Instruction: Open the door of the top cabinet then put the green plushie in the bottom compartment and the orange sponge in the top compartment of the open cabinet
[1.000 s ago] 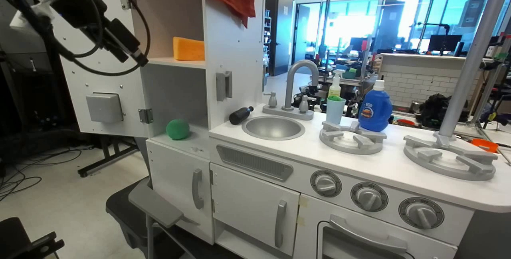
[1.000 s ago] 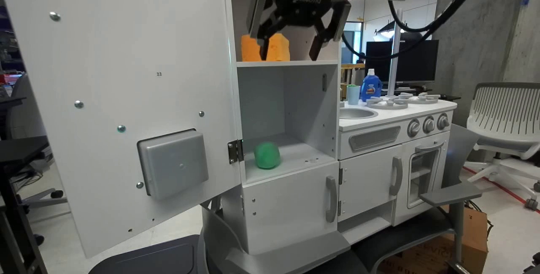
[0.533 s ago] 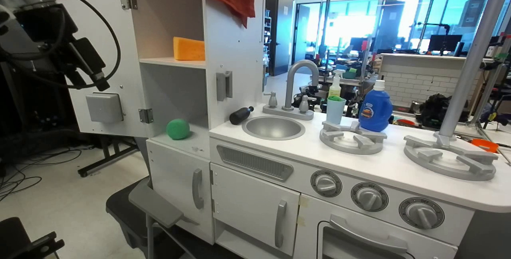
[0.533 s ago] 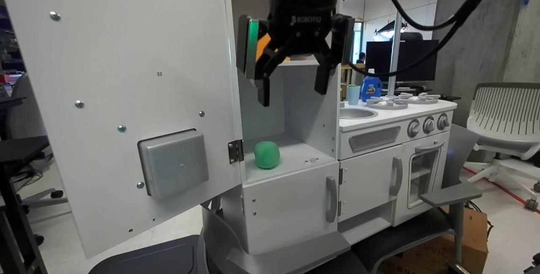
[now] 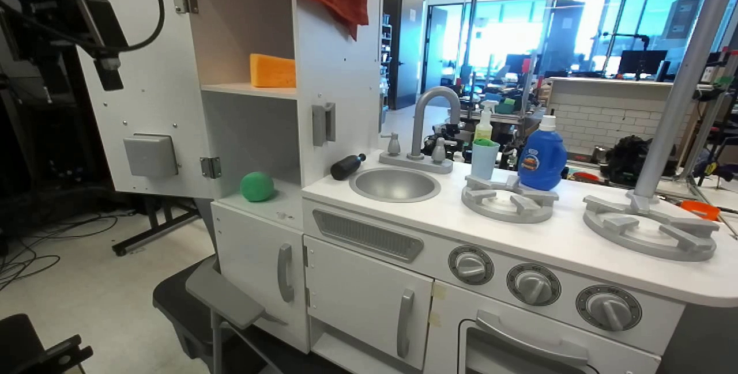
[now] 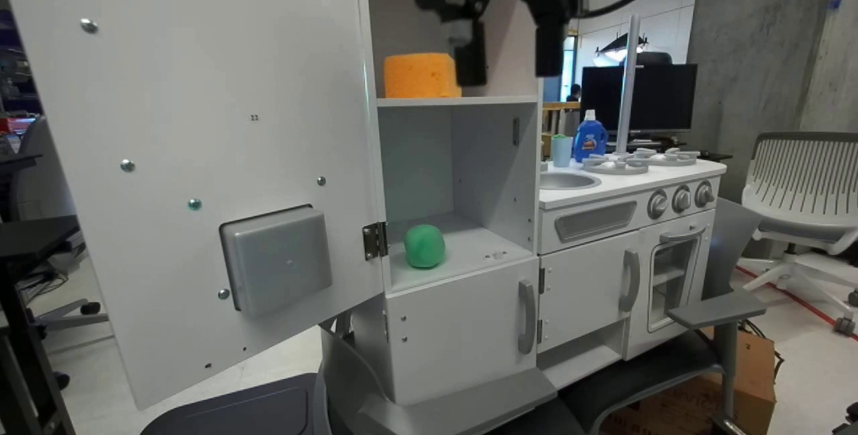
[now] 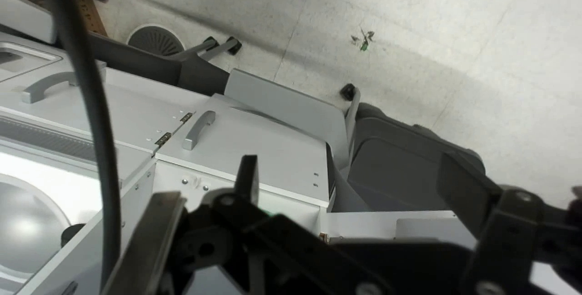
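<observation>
Your black two-fingered claw, cut off in both exterior views, is spread, released. Behind it sits the yellow-orange foam block; lower, the round green plushie, mostly hidden in the wrist view.

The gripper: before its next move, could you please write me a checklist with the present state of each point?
1. The door open: ok, wide in both exterior views.
2. The green plushie in the bottom compartment: ok, on its floor.
3. The orange sponge in the top compartment: ok, seen in both exterior views.
4. The gripper open: ok, nothing between its jaws.
5. The gripper apart from the door: ok, a gap shows in an exterior view.
6. Room above the gripper: cannot tell, both exterior views end there.
</observation>
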Action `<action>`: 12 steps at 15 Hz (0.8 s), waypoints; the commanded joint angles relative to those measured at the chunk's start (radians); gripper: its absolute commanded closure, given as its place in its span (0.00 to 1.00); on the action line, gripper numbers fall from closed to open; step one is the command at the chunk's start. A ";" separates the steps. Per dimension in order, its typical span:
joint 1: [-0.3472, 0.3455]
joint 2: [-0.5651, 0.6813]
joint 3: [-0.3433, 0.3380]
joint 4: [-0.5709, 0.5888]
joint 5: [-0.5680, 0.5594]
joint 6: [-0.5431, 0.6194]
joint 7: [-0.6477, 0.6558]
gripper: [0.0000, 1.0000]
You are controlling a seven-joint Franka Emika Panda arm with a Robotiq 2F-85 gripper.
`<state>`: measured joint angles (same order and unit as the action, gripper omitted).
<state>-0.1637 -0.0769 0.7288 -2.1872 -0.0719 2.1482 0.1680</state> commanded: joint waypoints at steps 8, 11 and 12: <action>0.325 -0.367 -0.445 -0.040 0.036 -0.458 -0.258 0.00; 0.347 -0.437 -0.458 -0.118 0.046 -0.457 -0.190 0.00; 0.352 -0.456 -0.465 -0.141 0.051 -0.451 -0.177 0.00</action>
<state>0.1525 -0.4553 0.2932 -2.2524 -0.0313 1.7016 -0.0558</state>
